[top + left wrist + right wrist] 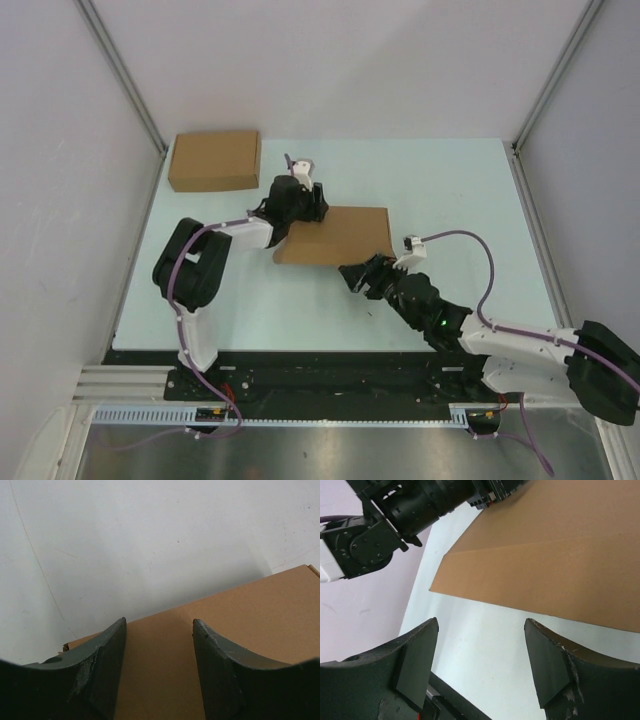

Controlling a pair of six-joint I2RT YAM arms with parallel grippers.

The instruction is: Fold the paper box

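Both of my two-finger grippers stood with their jaws apart and nothing pinched between them. My left gripper point(312, 205) reached in from the left to the far-left corner of the paper box point(340, 235), a flat brown cardboard mailer lying near the middle of the pale green table point(450, 200). In the left wrist view, its two dark fingers point(100, 655) straddled a plain stretch of the cardboard top. I could not tell whether they pressed on it or hung just above.

My right gripper point(358, 272) was held well above the table, just beside the box's near edge. Its fingers point(415, 655) pointed at that edge, with only bare table between them. From that wrist I saw a crease running along the box's near side, with a sloping band of cardboard below it.

A second flat brown cardboard box point(214, 160), ready-made, lay at the table's far-left corner, well apart from the work.

I judged the folding to be far along: the top panel looked down and the box nearly in shape, so the step in hand seemed to be closing the near side. The next move likely called for my right gripper to ease forward, meet that sloping band and push or tuck it home. My left would need to bear down on the top, so the light box did not slide away across the smooth table.
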